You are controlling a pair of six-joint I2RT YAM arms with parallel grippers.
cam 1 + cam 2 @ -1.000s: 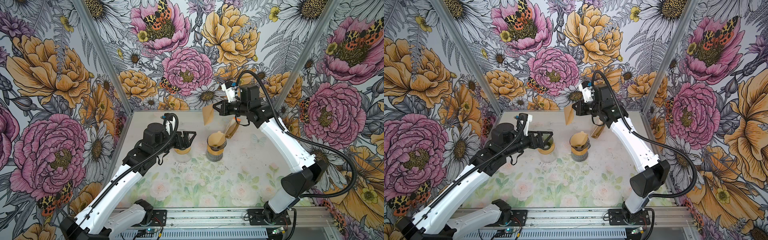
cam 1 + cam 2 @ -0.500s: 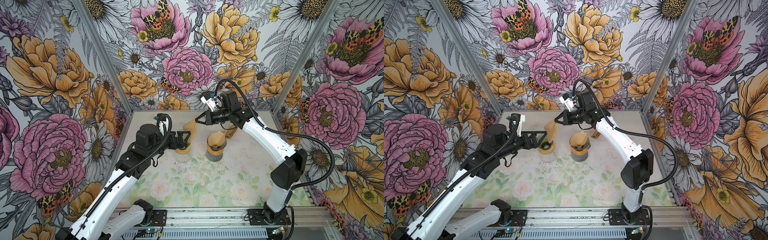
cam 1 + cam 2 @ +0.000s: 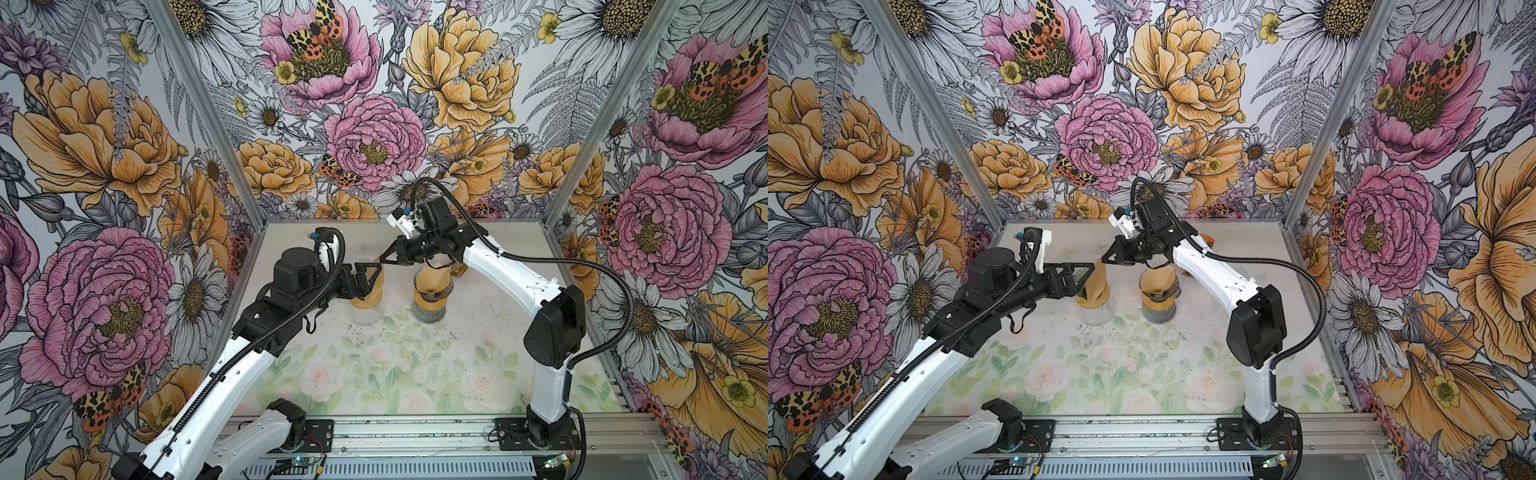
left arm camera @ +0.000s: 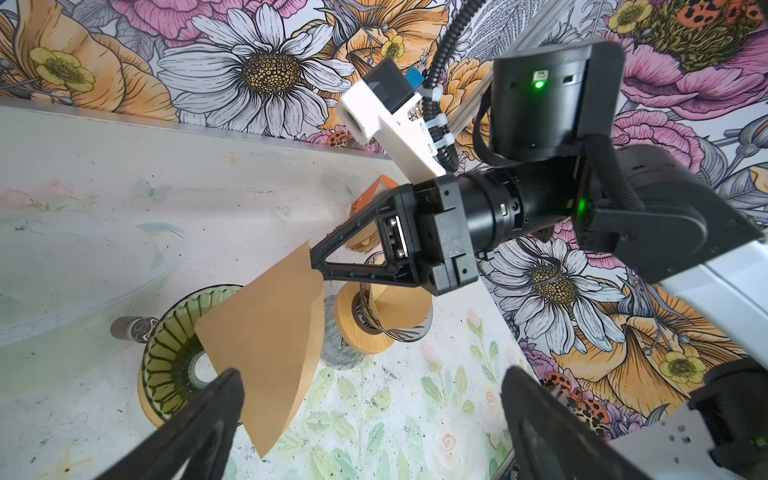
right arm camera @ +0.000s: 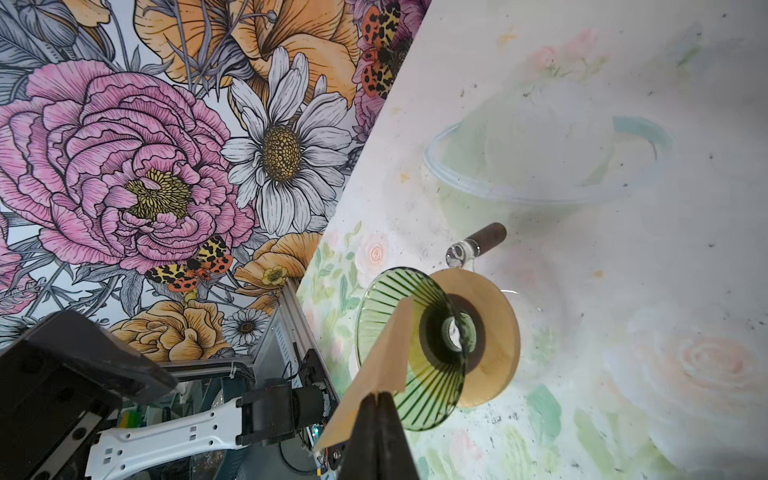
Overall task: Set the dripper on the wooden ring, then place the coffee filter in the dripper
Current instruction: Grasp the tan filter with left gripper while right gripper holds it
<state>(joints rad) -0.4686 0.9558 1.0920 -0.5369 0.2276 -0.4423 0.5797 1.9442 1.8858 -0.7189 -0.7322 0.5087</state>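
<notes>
Folded coffee filter [image 4: 266, 345], tilted, apex toward dripper [image 4: 166, 345]

orange box [image 4: 375, 194] mostly hidden behind right fingers [image 4: 365, 275], left fingers [image 4: 208, 415] cut off by picture edge

Nothing legible in view.
Only a trace of dark lettering on the orange box [image 4: 368, 201], mostly hidden and too blurred to make out.
</notes>
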